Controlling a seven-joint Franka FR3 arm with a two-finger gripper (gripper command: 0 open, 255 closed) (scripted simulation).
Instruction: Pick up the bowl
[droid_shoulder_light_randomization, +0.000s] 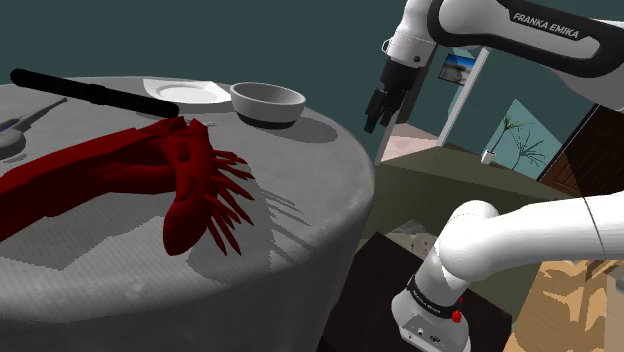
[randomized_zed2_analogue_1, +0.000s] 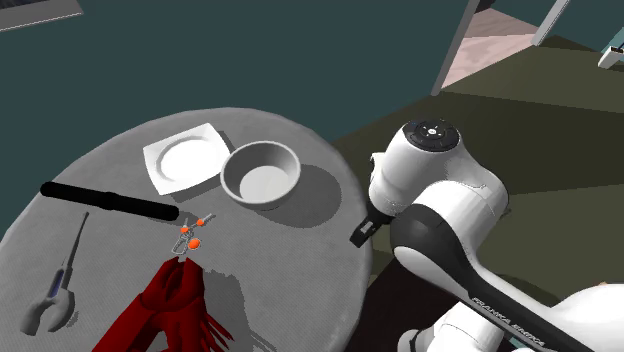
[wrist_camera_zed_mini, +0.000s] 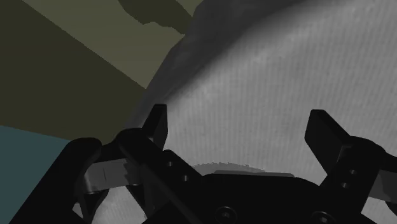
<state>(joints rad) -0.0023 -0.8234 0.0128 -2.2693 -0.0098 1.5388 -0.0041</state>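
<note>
Fingers (wrist_camera_zed_mini: 156, 125) on the black hand (droid_shoulder_light_randomization: 374, 124) stand wide apart, and nothing is between them. The hand hangs in the air just past the edge of the round grey counter (droid_shoulder_light_randomization: 300, 195). The pale bowl (droid_shoulder_light_randomization: 268, 102) sits on the counter near that edge. It is close to the hand but not touching it. A white square plate (droid_shoulder_light_randomization: 184, 90) lies just behind the bowl, on the side away from the hand. Farther from the hand lie a long black stick (droid_shoulder_light_randomization: 95, 93) and a dark red scarf (droid_shoulder_light_randomization: 130, 170) with a fringe. I think the hand could come down on the rim and tip the bowl up, or push it into the plate. The bowl's wall looks round and smooth, so it may slip out if the fingers pinch it badly. The white arm (droid_shoulder_light_randomization: 545, 32) has letters on it that say FRANKA EMIKA.
</note>
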